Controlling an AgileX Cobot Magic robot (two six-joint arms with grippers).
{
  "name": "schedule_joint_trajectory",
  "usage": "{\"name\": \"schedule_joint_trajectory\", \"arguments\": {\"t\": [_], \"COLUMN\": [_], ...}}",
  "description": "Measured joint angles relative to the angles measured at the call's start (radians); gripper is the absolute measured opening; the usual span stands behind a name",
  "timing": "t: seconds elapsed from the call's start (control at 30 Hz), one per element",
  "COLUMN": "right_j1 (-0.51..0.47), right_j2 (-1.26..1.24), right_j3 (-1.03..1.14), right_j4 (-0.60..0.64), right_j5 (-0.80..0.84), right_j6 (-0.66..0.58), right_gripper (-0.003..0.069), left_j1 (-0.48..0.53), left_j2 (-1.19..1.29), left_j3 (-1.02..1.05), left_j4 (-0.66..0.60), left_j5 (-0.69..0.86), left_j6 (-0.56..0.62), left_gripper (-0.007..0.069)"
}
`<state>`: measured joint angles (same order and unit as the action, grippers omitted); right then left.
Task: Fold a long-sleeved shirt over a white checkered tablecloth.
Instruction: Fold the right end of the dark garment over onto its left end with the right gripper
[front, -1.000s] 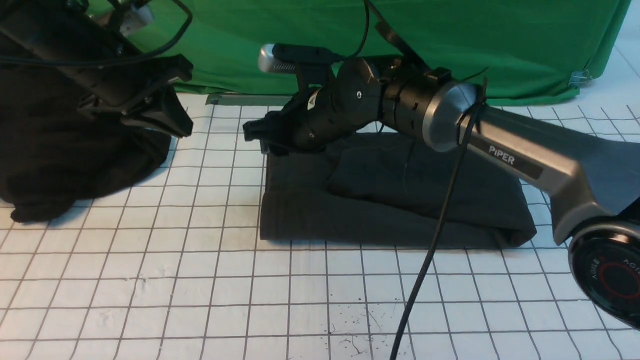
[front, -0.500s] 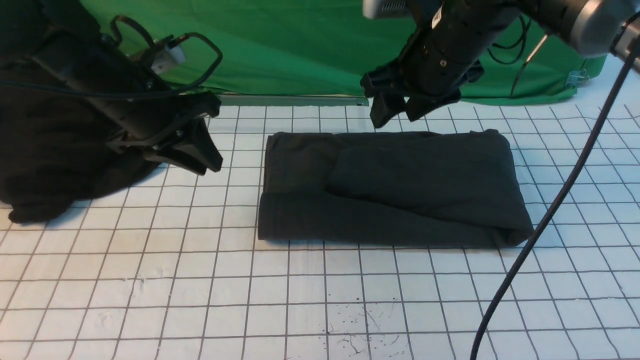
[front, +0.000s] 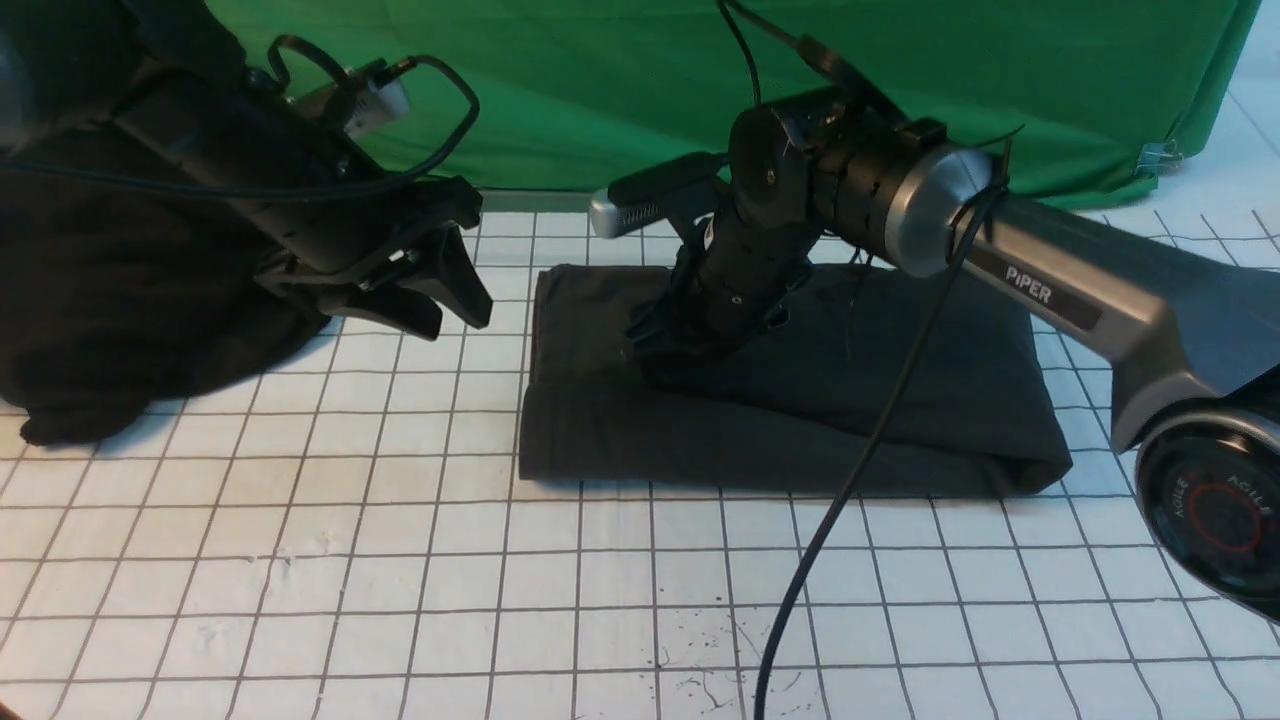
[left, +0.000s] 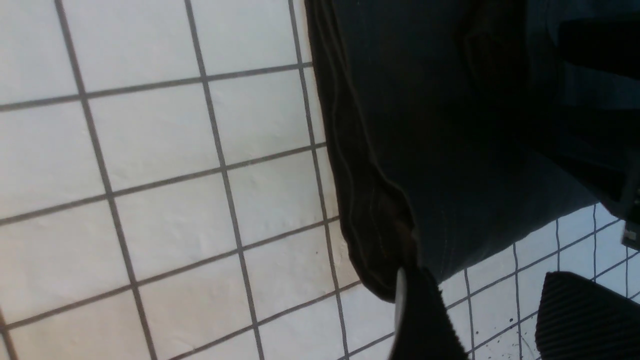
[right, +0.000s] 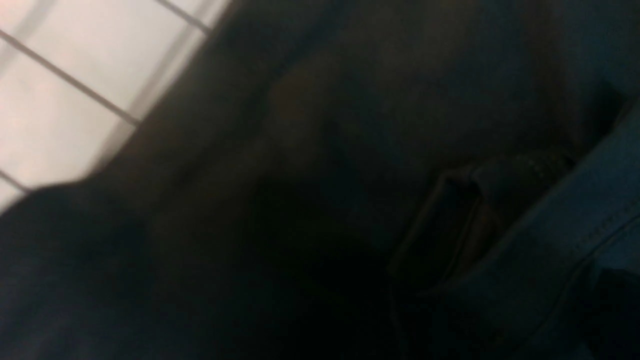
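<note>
Tablecloth (front: 400, 560) covers our workspace, one checkered sheet. One long-sleeved shirt (front: 900, 400) lies folded at its middle, one black heap (front: 100, 330) at our left. Our right gripper (front: 665, 350) presses the shirt, likely flattening a fold; its jaws are open. Our left gripper (front: 460, 325) hovers spread, empty, beside.

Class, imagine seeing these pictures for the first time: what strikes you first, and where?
The right gripper is tip-down on the folded long-sleeved shirt lying mid-table on the white checkered tablecloth. The left gripper hovers open beside a black cloth heap at far left.
</note>
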<state>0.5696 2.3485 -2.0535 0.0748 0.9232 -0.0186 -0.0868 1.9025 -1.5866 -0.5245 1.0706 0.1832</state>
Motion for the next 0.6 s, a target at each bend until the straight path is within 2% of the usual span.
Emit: {"name": "schedule_joint_trajectory", "arguments": {"t": [0.1,0.17,0.23,0.27,0.3,0.33,0.43,0.6], "right_j1": [0.000,0.000,0.000,0.000,0.000,0.000,0.000,0.000], "right_j2": [0.012,0.013,0.013,0.013,0.013,0.013,0.001,-0.049], "right_j3": [0.000,0.000,0.000,0.000,0.000,0.000,-0.011,-0.087], "right_j4": [-0.006,-0.008,-0.010,-0.010,-0.012,-0.013,-0.013,-0.013], "right_j5": [0.001,0.001,0.001,0.002,0.008,0.016,0.046,0.115], "right_j6": [0.000,0.000,0.000,0.000,0.000,0.000,0.000,0.007], "right_gripper": [0.0481,0.0395,0.0279,0.0264,0.0155,0.0076,0.0028,0.0027], "left_j1": [0.000,0.000,0.000,0.000,0.000,0.000,0.000,0.000], "left_j2": [0.000,0.000,0.000,0.000,0.000,0.000,0.000,0.000], "left_j3": [0.000,0.000,0.000,0.000,0.000,0.000,0.000,0.000], "left_j4": [0.001,0.001,0.001,0.001,0.001,0.002,0.004,0.004], "left_j5": [0.000,0.000,0.000,0.000,0.000,0.000,0.000,0.000], "left_j6": [0.000,0.000,0.000,0.000,0.000,0.000,-0.001,-0.001], "left_gripper": [0.0318,0.0318,0.0318,0.0318,0.0318,0.0318,0.0318,0.0318]}}
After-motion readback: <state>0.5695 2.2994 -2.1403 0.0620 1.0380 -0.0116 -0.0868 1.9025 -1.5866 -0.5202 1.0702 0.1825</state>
